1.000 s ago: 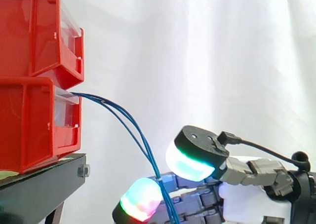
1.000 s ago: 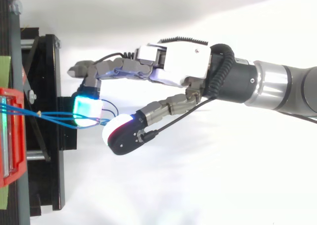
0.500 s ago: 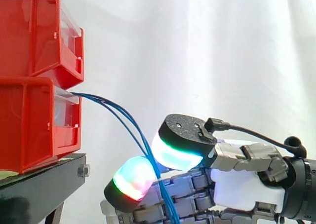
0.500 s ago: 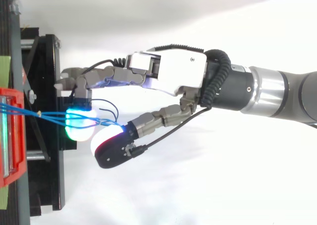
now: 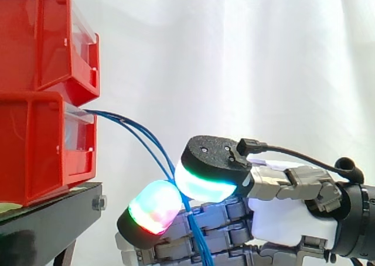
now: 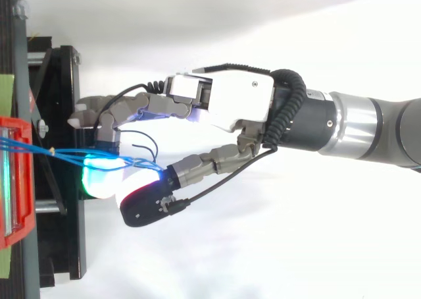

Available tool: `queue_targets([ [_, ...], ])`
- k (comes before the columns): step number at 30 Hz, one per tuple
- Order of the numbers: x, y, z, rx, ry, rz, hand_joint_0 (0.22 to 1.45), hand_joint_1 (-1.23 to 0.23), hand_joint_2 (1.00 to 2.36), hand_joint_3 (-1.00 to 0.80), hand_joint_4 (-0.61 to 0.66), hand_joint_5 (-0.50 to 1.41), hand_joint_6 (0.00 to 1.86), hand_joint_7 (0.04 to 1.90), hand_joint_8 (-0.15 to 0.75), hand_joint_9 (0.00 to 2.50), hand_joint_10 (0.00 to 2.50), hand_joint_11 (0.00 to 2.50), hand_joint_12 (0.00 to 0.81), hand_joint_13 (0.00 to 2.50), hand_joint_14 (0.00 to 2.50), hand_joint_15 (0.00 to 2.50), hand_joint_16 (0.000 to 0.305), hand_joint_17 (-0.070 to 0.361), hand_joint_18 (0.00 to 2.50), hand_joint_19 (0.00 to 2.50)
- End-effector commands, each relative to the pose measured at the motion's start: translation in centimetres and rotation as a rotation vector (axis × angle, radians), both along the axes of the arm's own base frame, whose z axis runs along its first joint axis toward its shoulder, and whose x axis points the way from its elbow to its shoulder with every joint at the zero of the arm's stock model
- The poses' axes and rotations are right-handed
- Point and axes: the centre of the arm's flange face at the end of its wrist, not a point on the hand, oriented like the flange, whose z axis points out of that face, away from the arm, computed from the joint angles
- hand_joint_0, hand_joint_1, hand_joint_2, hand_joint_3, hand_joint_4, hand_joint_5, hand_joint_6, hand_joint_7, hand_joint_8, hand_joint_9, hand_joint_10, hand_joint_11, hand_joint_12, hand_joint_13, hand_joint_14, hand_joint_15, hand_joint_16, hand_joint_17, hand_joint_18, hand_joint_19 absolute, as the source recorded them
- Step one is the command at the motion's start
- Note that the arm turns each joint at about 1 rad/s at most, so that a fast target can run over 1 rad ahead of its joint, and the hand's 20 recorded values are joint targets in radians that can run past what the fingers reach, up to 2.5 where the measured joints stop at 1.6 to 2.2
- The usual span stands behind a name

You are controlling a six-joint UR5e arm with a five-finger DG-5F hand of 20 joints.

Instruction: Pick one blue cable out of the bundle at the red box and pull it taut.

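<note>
Blue cables (image 5: 123,120), black stand (image 5: 53,219), white curtain (image 5: 246,55)

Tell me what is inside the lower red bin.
The blue cables run into the lower red bin at the top of its clear front. Their ends, and anything else inside, are hidden by the bin's red wall.
</note>
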Motion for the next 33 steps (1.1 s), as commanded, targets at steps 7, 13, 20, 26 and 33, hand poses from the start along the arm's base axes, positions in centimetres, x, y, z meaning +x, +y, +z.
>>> queue_targets([
  [7,-0.2,-1.1,-0.1,-0.011,0.012,-0.011,0.55,-0.7,1.01,-0.38,0.28,-0.15,0.58,1.12,0.319,0.28,0.0,0.08,0.38,0.11,0.0,0.14,0.06,0.134,0.1,0.23],
  [13,-0.3,-2.4,-0.2,-0.014,0.015,-0.03,0.54,-0.68,1.01,-0.41,0.29,-0.14,0.55,1.16,0.324,0.28,0.0,0.09,0.384,0.1,0.0,0.14,0.06,0.136,0.09,0.24],
  [20,-0.5,-3.2,-0.3,-0.014,0.021,-0.039,0.56,-0.68,1.01,-0.36,0.28,-0.13,0.55,1.18,0.325,0.3,0.0,0.09,0.381,0.11,0.0,0.13,0.06,0.134,0.1,0.23],
  [26,-0.5,-3.3,-0.3,-0.014,0.023,-0.042,0.57,-0.68,1.01,-0.34,0.26,-0.15,0.61,1.11,0.322,0.31,0.0,0.1,0.377,0.12,0.01,0.14,0.059,0.132,0.1,0.22],
  [33,-0.5,-2.8,-0.3,-0.035,0.029,-0.04,0.55,-0.7,1.01,-0.39,0.27,-0.15,0.61,1.09,0.323,0.3,0.0,0.1,0.38,0.12,0.0,0.13,0.06,0.135,0.11,0.23],
])
